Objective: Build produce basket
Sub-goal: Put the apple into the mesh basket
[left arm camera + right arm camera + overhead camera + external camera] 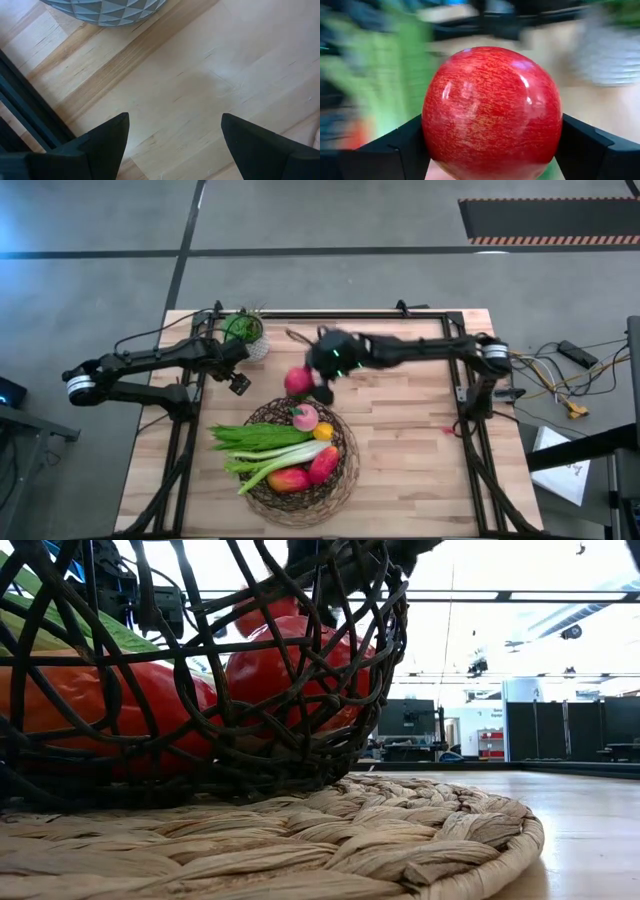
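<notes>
The dark wicker basket (pixel 340 470) sits on a woven mat at the table's near middle. It holds a green leafy bunch (pixel 262 438), a leek (pixel 280 460), two red-orange fruits (pixel 322 464), a lemon (pixel 323 431) and a pink peach (pixel 304 417). My right gripper (pixel 310 385) is shut on the red apple (pixel 492 112), above the table just beyond the basket's far rim. My left gripper (pixel 175 135) is open and empty over bare wood near the white plant pot (pixel 256 346). My right gripper pinches the red apple between its two fingers, one on each of the apple's opposite sides (pixel 427 135). The apple fills the gap between the fingers and is lifted clear of the table (pixel 298 381).
A potted green plant (pixel 243 328) stands at the far left of the table. The woven mat (pixel 400 830) reaches out past the basket. Bare wood lies to the right of the basket. Black frame rails run along the table's edges.
</notes>
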Robot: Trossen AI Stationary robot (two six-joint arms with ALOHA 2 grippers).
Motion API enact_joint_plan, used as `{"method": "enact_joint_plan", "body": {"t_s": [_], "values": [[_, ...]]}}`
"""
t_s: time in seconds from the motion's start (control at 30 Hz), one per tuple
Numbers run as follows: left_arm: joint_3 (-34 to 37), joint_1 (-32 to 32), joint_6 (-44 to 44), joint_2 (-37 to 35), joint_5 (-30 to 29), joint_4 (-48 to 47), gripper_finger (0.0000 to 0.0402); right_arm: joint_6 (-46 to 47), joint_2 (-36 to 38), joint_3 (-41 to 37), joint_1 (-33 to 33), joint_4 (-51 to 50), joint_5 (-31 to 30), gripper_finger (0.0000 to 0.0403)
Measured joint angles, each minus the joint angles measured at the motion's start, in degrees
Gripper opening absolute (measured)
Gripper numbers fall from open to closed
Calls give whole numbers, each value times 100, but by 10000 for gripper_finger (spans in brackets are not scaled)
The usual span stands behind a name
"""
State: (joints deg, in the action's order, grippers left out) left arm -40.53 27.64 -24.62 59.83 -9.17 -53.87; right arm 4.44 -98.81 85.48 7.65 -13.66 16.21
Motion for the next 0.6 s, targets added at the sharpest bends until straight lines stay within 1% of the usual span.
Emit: {"method": "enact_joint_plan", "body": {"t_s": [0.07,0.1,0.17,0.27,0.43,0.6], "values": [[0,0,0,0,0,0,299,607,263,-518,-306,616,394,315],[0,0,0,0,0,0,299,920,339,-718,-457,886,486,316],[0,0,0,0,0,0,299,1480,435,-1038,-808,1359,527,321],[0,0,0,0,0,0,299,2009,380,-1190,-1313,1625,522,325],[0,0,0,0,0,0,299,2290,51,-1184,-1915,2015,477,328],[0,0,0,0,0,0,299,2276,-283,-1084,-2151,2003,-8,330]]}}
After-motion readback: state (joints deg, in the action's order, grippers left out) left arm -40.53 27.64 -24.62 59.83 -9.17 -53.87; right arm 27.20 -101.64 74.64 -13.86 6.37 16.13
